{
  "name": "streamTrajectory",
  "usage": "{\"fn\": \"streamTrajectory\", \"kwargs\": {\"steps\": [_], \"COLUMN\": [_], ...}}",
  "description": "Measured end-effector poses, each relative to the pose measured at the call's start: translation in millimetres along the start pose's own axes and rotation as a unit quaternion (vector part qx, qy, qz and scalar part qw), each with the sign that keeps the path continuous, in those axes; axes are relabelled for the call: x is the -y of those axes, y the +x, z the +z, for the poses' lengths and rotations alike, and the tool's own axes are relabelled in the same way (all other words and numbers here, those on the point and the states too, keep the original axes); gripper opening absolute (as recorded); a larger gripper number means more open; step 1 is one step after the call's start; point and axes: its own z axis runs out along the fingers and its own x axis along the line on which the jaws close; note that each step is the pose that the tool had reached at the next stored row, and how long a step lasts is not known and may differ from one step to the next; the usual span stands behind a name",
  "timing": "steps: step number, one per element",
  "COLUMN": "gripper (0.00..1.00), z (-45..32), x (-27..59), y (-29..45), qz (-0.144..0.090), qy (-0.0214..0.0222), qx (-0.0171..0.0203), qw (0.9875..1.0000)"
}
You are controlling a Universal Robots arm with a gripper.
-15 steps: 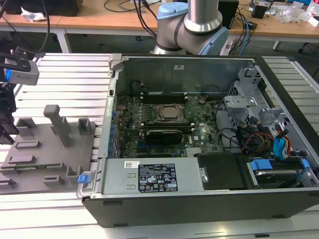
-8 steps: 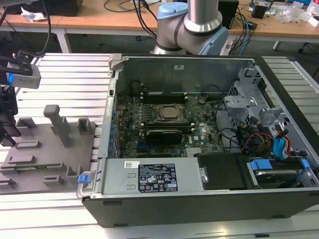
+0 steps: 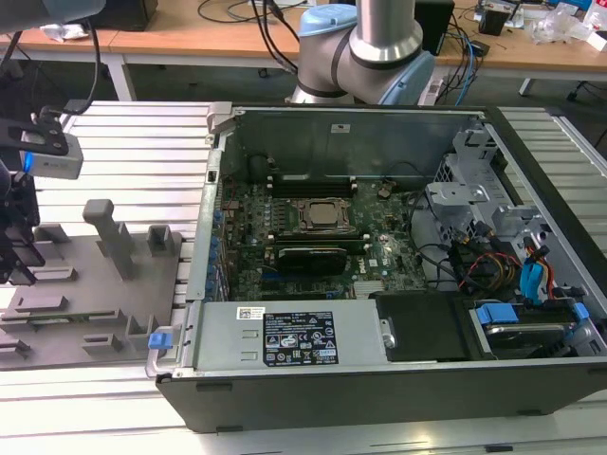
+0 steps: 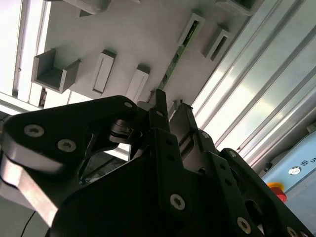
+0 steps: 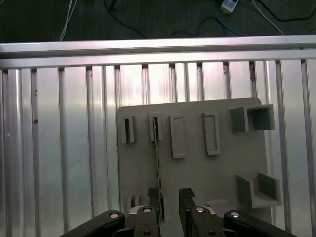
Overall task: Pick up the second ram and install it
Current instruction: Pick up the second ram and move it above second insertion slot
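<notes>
The second ram [image 5: 157, 155] is a thin green stick standing on edge in a slot of the grey tray [image 5: 202, 177]. It also appears as a green edge [image 4: 174, 63] in the second wrist view. My gripper [image 5: 170, 200] hangs over the near end of the stick with its jaws open. The stick's end lies close against the inner side of one of the fingers [image 5: 154, 200], and a clear gap separates it from the other. In the exterior view the gripper [image 3: 19, 270] is at the far left, above the tray [image 3: 95, 284].
The open computer case [image 3: 379, 379] lies to the exterior view's right of the tray. Inside it, black memory slots [image 3: 308, 178] flank the CPU socket [image 3: 321, 213]. Upright grey holders [image 3: 106, 232] rise from the tray. Ribbed aluminium table [image 5: 59, 148] surrounds everything.
</notes>
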Motion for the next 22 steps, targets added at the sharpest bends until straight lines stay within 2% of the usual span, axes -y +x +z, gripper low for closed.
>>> {"fn": "streamTrajectory", "kwargs": {"steps": [12, 14, 22], "gripper": [0.30, 0.30, 0.30], "z": [12.2, 28.5, 42.5], "x": [0.5, 1.3, 1.8], "y": [0.2, 0.6, 1.2], "qz": [0.000, 0.000, 0.000], "qy": [0.0000, 0.0000, 0.0000], "qx": [0.0000, 0.0000, 0.0000], "qw": [1.0000, 1.0000, 1.0000]}}
